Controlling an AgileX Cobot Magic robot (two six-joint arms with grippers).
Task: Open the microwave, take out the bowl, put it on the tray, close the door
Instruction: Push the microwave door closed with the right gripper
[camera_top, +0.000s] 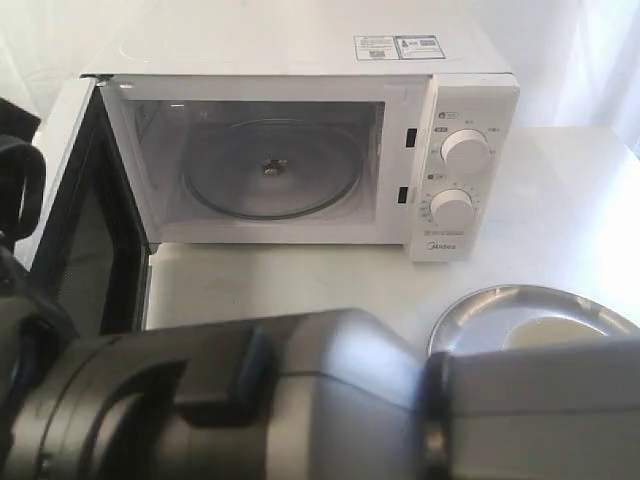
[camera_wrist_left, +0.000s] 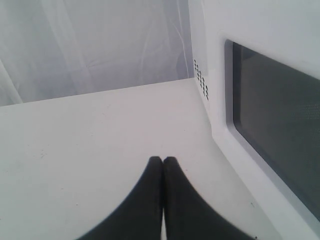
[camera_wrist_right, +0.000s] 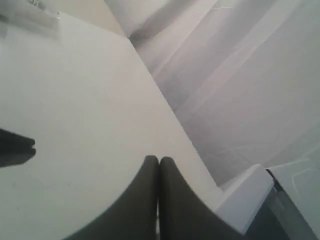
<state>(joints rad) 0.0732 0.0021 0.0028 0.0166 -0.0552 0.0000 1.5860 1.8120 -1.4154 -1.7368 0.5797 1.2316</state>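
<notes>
The white microwave (camera_top: 470, 110) stands at the back with its door (camera_top: 85, 250) swung wide open to the left, black inner face showing. Inside lies only the clear glass turntable (camera_top: 270, 170). The steel tray (camera_top: 480, 310) sits at the front right, and the cream bowl (camera_top: 548, 333) rests on it, its near part hidden behind an arm. My left gripper (camera_wrist_left: 162, 161) is shut and empty, low over the table beside the door's outer face (camera_wrist_left: 220, 75) and its dark window (camera_wrist_left: 280, 125). My right gripper (camera_wrist_right: 159, 161) is shut and empty over bare table.
Bulky grey and black arm links (camera_top: 300, 400) fill the front of the exterior view. A white curtain (camera_wrist_right: 250, 90) hangs beyond the table edge. A white box corner (camera_wrist_right: 245, 200) lies close to the right gripper. White tabletop (camera_top: 300, 280) spreads before the microwave.
</notes>
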